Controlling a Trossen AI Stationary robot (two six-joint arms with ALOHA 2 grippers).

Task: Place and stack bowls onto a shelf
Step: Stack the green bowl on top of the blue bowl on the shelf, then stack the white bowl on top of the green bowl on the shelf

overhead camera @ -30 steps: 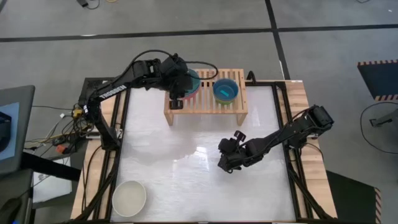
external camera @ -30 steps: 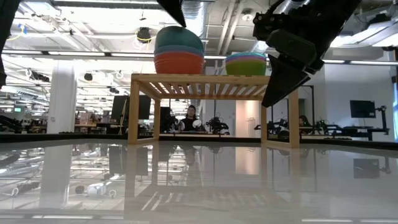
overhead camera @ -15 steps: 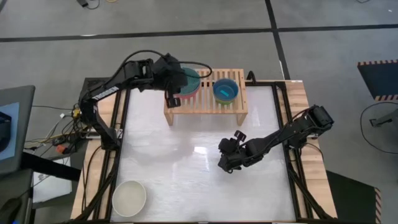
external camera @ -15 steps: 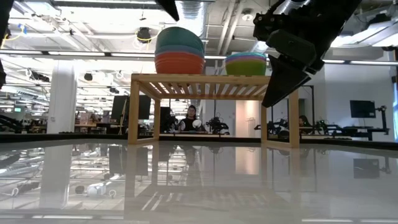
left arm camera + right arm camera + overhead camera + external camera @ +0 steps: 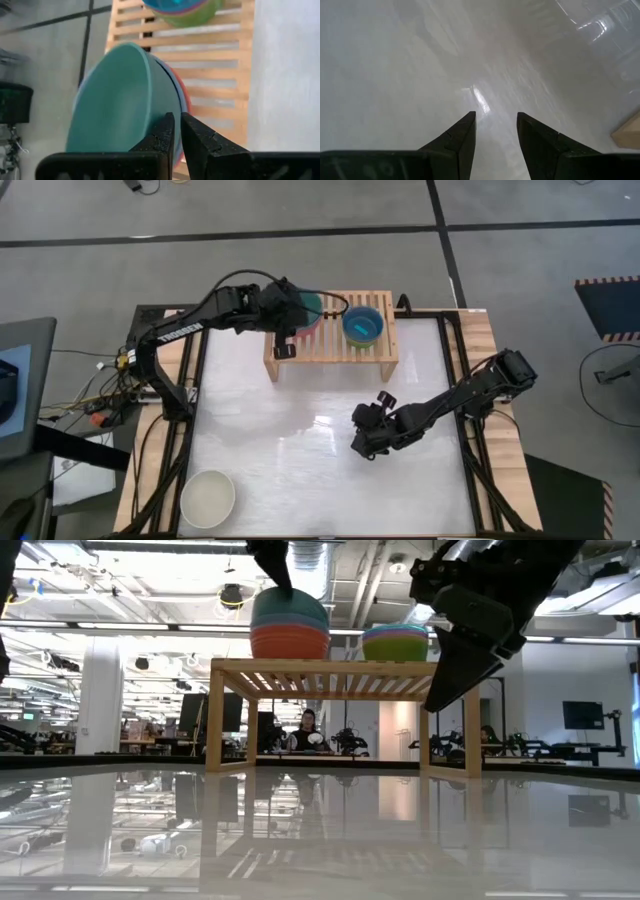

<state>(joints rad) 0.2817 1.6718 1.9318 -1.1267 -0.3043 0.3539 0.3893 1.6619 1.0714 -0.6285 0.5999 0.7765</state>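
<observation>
Over the far left end of the shelf [image 5: 331, 338], the left gripper [image 5: 176, 131] hangs beside a stack of bowls, its fingers drawn almost together with only a thin slit between them and nothing clamped in it. The dark green bowl [image 5: 117, 100] tops that stack [image 5: 289, 623], with slate blue and red rims under it; whether the fingertips touch its wall is hard to make out, and from above the arm hides most of the stack. To the right on the slats sits a second stack [image 5: 395, 641], cyan inside, lime green lowest. The right gripper [image 5: 494, 131] hovers low over the glossy white table [image 5: 300, 470] at centre right, fingers parted and empty. A cream white bowl [image 5: 208, 498] rests at the near left corner. Beyond the table lies a workshop hall with a seated person [image 5: 305, 730].
</observation>
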